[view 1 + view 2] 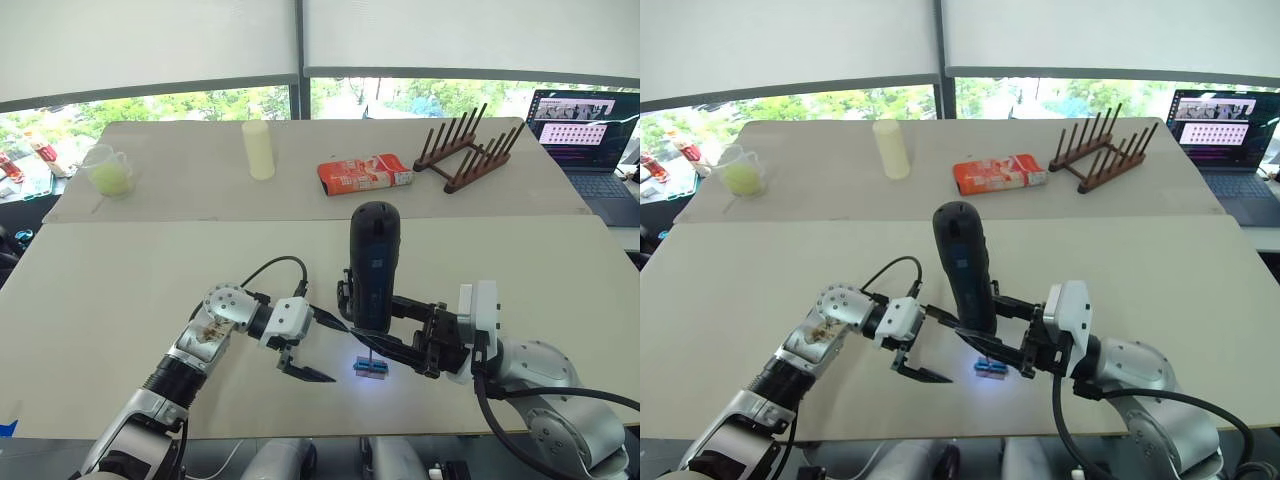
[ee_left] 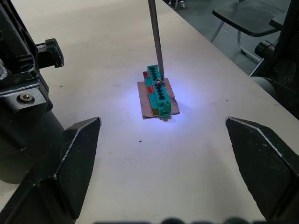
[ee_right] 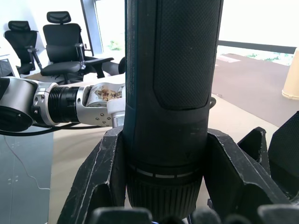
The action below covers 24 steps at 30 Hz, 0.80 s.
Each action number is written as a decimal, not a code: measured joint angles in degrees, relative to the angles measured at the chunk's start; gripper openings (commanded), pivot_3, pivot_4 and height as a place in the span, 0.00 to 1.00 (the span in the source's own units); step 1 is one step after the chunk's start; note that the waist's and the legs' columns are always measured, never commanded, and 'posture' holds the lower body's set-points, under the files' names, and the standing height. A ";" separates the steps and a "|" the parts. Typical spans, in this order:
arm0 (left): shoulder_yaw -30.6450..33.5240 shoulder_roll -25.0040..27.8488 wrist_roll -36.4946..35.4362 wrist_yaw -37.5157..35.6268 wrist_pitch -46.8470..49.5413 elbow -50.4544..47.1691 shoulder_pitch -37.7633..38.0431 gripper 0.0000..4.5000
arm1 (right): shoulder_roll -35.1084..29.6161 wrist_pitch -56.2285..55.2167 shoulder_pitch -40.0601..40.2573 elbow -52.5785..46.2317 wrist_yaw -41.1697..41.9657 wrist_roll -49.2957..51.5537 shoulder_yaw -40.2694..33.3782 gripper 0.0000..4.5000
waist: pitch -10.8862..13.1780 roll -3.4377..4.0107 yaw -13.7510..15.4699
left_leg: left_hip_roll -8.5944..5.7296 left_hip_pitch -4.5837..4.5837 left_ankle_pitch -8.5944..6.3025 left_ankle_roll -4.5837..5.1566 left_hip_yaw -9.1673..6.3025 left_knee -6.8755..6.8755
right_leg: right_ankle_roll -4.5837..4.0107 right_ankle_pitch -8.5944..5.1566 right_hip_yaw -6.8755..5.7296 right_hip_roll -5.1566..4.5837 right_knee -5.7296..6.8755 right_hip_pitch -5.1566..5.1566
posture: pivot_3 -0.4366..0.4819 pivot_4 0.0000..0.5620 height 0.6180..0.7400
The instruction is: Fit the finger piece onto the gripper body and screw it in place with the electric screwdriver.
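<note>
My right gripper is shut on the electric screwdriver, holding it upright near the table's front edge; its thick black barrel sits between the two fingers. The thin metal bit points down onto a tiny green-and-brown block, lit by a bluish glow. My left gripper is open just left of the block, low over the table, with its fingers spread wide and nothing between them. The finger piece and the gripper body are in view.
On the far table stand a pale yellow cylinder, a measuring cup with green contents, a red packet and a wooden rack. A laptop sits at the far right. The table's front edge lies just in front of the block.
</note>
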 measured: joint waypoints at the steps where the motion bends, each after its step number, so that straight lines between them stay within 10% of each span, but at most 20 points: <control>1: 0.00 -0.01 0.00 0.00 0.00 0.00 0.00 1.00 | 0.00 0.00 0.00 0.00 0.00 0.00 0.00 0.43 | 0.00 0.00 0.00 | 0.00 0.00 0.00 0.00 0.00 0.00 | 0.00 0.00 0.00 0.00 0.00 0.00 | 0.48 0.27 1.00; 24: 0.00 -0.24 0.00 0.31 0.00 0.00 0.00 1.00 | 0.02 0.00 -0.90 0.28 -0.15 0.01 -0.08 0.43 | 0.00 0.00 0.00 | 0.00 0.00 0.00 0.00 -0.01 0.00 | 0.00 0.00 0.00 0.00 0.00 0.00 | 0.48 0.27 1.00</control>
